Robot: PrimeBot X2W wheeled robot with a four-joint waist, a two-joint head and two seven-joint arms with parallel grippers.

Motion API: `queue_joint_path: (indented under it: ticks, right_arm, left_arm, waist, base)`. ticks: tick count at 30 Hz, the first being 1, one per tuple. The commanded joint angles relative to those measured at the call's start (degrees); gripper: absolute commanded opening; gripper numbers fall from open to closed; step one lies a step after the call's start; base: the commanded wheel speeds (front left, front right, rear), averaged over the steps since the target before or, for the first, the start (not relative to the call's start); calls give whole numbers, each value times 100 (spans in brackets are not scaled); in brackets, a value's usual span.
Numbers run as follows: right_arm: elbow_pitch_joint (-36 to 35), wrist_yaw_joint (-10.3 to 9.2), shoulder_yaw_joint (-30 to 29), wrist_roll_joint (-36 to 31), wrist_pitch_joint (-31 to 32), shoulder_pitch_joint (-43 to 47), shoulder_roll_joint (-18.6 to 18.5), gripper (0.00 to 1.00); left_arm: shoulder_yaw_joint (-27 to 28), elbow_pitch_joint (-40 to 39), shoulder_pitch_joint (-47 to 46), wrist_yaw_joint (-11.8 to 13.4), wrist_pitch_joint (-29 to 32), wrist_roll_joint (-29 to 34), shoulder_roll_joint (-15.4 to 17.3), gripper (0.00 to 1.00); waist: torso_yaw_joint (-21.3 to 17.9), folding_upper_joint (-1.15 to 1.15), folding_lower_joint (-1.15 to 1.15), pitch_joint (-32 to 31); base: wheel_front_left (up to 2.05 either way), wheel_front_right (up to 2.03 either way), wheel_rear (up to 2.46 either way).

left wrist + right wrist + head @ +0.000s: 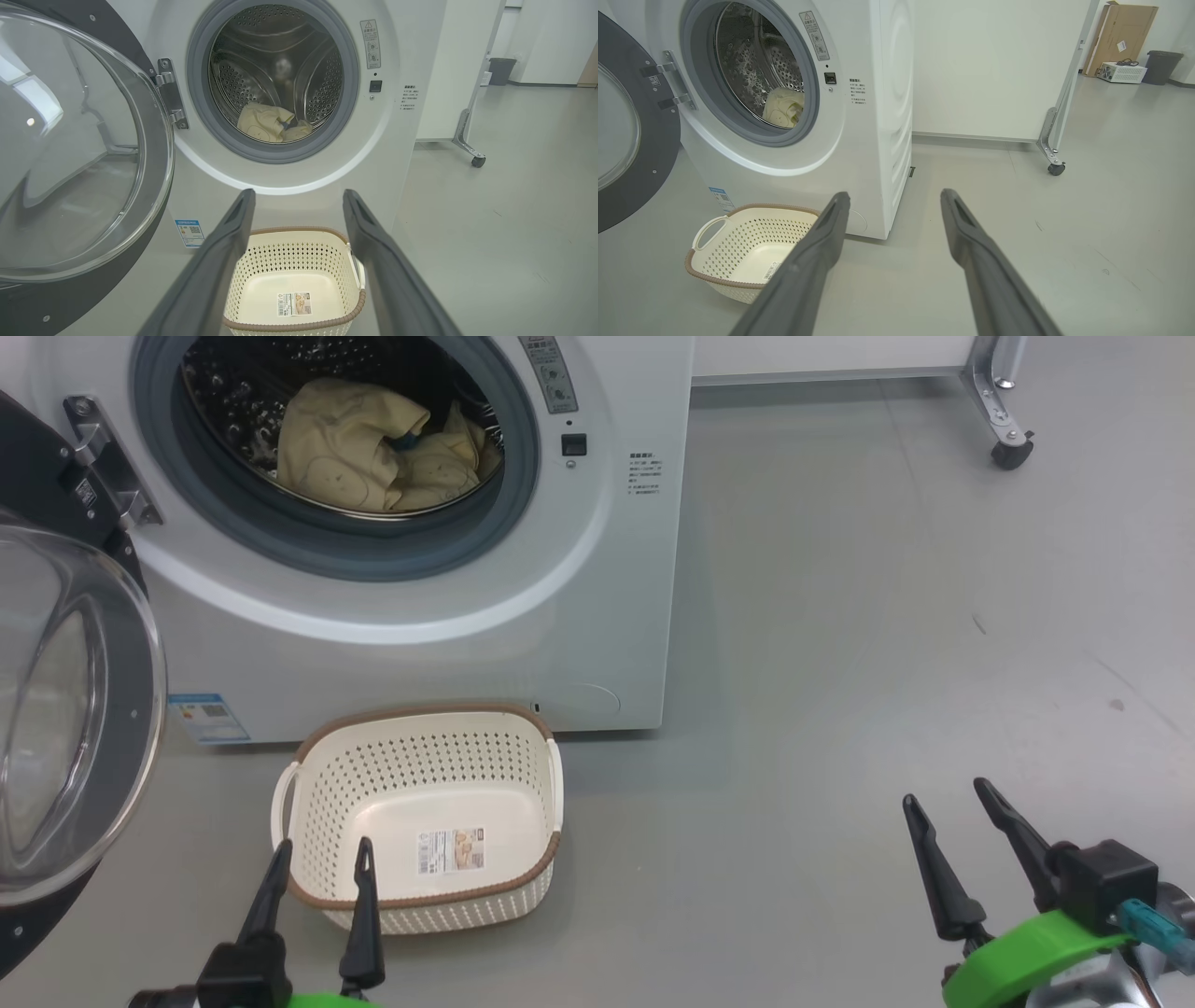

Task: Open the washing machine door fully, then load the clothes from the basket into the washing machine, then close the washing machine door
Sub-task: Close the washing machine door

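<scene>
**Clothes in the drum, door swung wide, both grippers idle**

The washing machine [420, 644] stands on a grey floor [840, 663] with the basket [420, 714] just in front of it, showing a bare bottom and a label sticker [451, 850]. The washing machine door [56, 709] hangs open to the left on its hinge [107, 462], reaching out over the floor beside the basket. The clothes [373, 448] lie bunched low in the steel drum, inside the grey seal. To the right, a white panel on a caster leg [1013, 453] stands well apart; the right wrist view shows a cardboard box [1120, 37] and a dark bin [1162, 65] behind it.

The door is cut off by the head view's left edge, and the machine's top by the upper edge. The print on the front labels is too small to read.

The left gripper [323, 847] sits low, its fingers spread and holding nothing, pointing at the machine and overlapping the basket's near rim. The right gripper [945, 793] hovers over bare floor well to the right, fingers likewise apart and holding nothing.
</scene>
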Motion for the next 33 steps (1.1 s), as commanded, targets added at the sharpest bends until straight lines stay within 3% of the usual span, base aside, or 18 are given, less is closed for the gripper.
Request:
queue_joint_path:
  ticks: [1,12,33]
  right_arm:
    - [-211,-16,81,18,11,-160,-68,100]
    - [-221,-16,-4,30,-26,-148,-68,100]
    - [-206,-16,130,60,-79,-269,-68,100]
  left_arm:
    - [214,-165,-182,442,-29,19,129,100]
    - [200,-191,-259,472,2,26,181,100]
    - [182,-240,-343,519,-6,2,150,100]
  waist:
    - [17,0,0,0]
    - [441,0,0,47]
    - [2210,0,0,193]
  base:
    - [0,0,0]
    - [0,0,0]
    - [0,0,0]
